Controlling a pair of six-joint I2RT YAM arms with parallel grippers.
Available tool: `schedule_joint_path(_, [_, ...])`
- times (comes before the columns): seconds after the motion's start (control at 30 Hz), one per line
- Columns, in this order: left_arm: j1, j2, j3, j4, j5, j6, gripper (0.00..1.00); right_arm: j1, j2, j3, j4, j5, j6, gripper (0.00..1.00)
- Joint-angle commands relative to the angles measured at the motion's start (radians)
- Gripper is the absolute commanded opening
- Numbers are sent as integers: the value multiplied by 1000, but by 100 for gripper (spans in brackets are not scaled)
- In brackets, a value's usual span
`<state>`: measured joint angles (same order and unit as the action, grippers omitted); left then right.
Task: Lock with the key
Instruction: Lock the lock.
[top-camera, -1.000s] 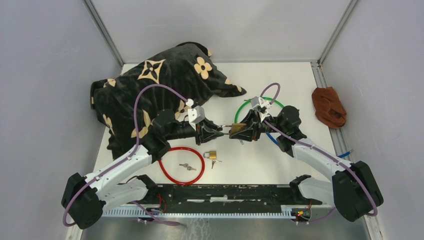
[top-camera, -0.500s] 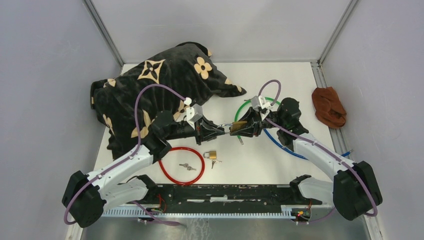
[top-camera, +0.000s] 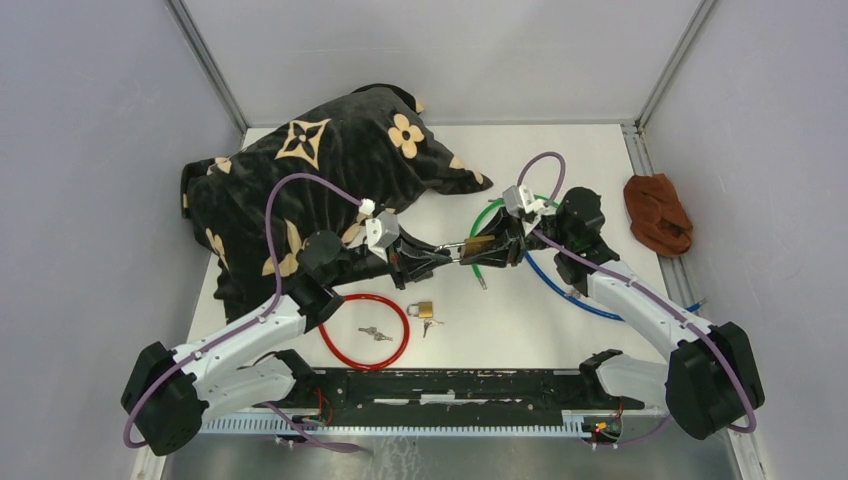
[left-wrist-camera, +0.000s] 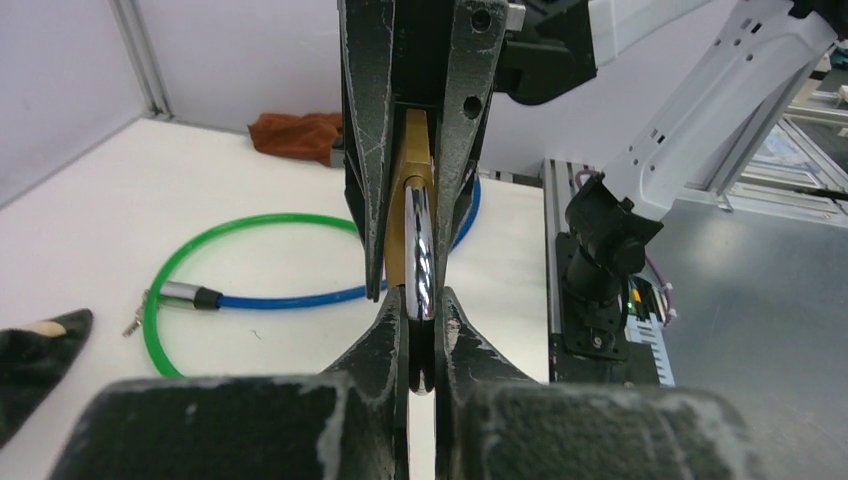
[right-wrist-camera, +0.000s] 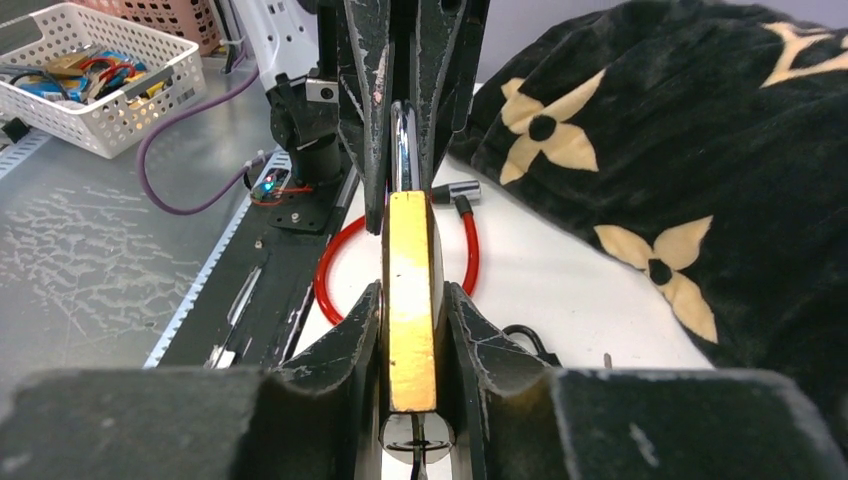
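**Top view:** You have the left gripper (top-camera: 447, 253) and the right gripper (top-camera: 481, 249) meeting tip to tip above the table (top-camera: 560, 335). The brass padlock (top-camera: 476, 246) is held between them. A smaller padlock (top-camera: 424, 308) and a bunch of keys (top-camera: 375, 333) lie on the table below the left claw, toward the arm bases.

**Left wrist view:** Your left jaws are pinched almost fully together on the chrome shackle (left-wrist-camera: 420, 250). The brass body sits straight ahead of the tips, clamped between the right claw's fingers (left-wrist-camera: 365, 150). A green cable (left-wrist-camera: 250, 222) lies on the table, left of the claw.

**Right wrist view:** Your right jaws stand part open, pressed on both flat faces of the brass body. The shackle runs ahead into the left claw. A red cable (right-wrist-camera: 322, 280) lies beyond the tips, and a black flower-print blanket (right-wrist-camera: 650, 150) lies to the right.
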<state>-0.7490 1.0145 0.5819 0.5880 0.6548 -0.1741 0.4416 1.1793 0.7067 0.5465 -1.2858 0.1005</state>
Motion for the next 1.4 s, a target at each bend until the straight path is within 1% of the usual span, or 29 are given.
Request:
schedule_joint_path(0.0, [-82, 49, 4, 112, -14, 25, 2, 90, 10, 67, 341, 94, 190, 0])
schedule_joint_path(0.1, [-88, 62, 4, 109, -17, 18, 2, 91, 34, 53, 545, 95, 341, 0])
schedule_joint_path(0.2, [-97, 79, 4, 103, -20, 2, 2, 102, 70, 61, 697, 98, 453, 0])
schedule_joint_path(0.27, [-98, 87, 7, 95, -27, -4, 2, 111, 81, 66, 778, 108, 524, 0])
schedule_joint_path(0.3, [-98, 91, 10, 82, -35, -4, 2, 113, 82, 74, 789, 118, 539, 0])
schedule_joint_path(0.33, [-98, 93, 11, 69, -40, -5, 2, 116, 78, 82, 778, 135, 545, 0])
schedule_joint_path(0.4, [-99, 95, 11, 51, -39, -16, 2, 121, 60, 108, 685, 177, 515, 0])
schedule_joint_path(0.53, [-99, 105, 10, 63, -39, -40, 2, 140, 18, 163, 344, 274, 311, 0])
schedule_joint_path(0.57, [-98, 109, 12, 69, -37, -43, 2, 146, 20, 174, 311, 282, 291, 0])
schedule_joint_path(0.7, [-110, 116, 29, 116, -36, -44, 2, 149, 57, 164, 329, 293, 334, 0])
schedule_joint_path(0.87, [-127, 140, 43, 115, -41, -78, 2, 153, 106, 142, 370, 353, 392, 0])
schedule_joint_path(0.93, [-127, 148, 49, 112, -43, -98, 2, 166, 116, 155, 345, 370, 374, 0])
schedule_joint_path(1.03, [-129, 159, 63, 108, -26, -103, 2, 199, 130, 195, 193, 375, 249, 0])
schedule_joint_path(1.17, [-129, 166, 75, 112, -23, -100, 2, 203, 161, 182, 190, 332, 246, 0])
schedule_joint_path(1.27, [-136, 176, 80, 105, -2, -99, 2, 211, 183, 186, 248, 296, 293, 0])
schedule_joint_path(1.37, [-147, 194, 93, 89, 35, -111, 2, 236, 188, 224, 230, 284, 266, 0])
